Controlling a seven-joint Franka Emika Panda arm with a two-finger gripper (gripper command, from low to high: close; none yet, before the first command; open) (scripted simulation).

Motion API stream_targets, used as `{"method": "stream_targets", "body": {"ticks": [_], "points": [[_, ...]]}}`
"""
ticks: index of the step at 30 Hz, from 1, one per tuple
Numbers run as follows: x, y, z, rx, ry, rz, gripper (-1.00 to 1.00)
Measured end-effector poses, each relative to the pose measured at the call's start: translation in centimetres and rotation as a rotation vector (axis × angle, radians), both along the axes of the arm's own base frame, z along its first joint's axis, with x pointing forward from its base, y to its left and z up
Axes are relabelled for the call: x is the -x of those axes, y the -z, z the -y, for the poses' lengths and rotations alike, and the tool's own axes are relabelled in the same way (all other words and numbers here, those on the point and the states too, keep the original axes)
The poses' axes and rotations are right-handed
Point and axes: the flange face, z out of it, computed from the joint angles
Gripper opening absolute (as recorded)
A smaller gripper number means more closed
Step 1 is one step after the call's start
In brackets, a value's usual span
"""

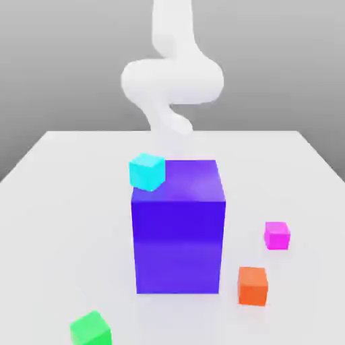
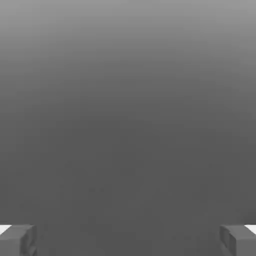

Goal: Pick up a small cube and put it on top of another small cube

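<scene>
Magenta cube (image 1: 277,236) — on the table (image 1: 81,202), apart from the open tool (image 2: 128,241).

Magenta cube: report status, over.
Pincer open, nothing between its fingers. Magenta cube on the table, not yet lifted. Big blue-purple block stands between it and the green cube; likely an obstacle to a low carry.

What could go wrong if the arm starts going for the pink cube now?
The big blue block stands between the arm and the front of the table, so a low sideways swing might bump it. The cyan cube sits by that block's top edge and could get knocked. The orange cube lies near the pink cube, so the open gripper might brush it on the way down.
</scene>
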Motion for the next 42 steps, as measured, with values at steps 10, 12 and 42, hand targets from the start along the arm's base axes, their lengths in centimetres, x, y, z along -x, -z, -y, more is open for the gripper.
{"method": "stream_targets", "body": {"ticks": [10,12,42], "points": [[-0.7,24.9,-14.9,-0.039,-0.025,-0.357,0.0],[1.4,30.0,-17.1,-0.036,-0.023,-0.433,0.0],[15.1,53.2,-21.4,0.017,0.003,-0.724,-1.0]]}}
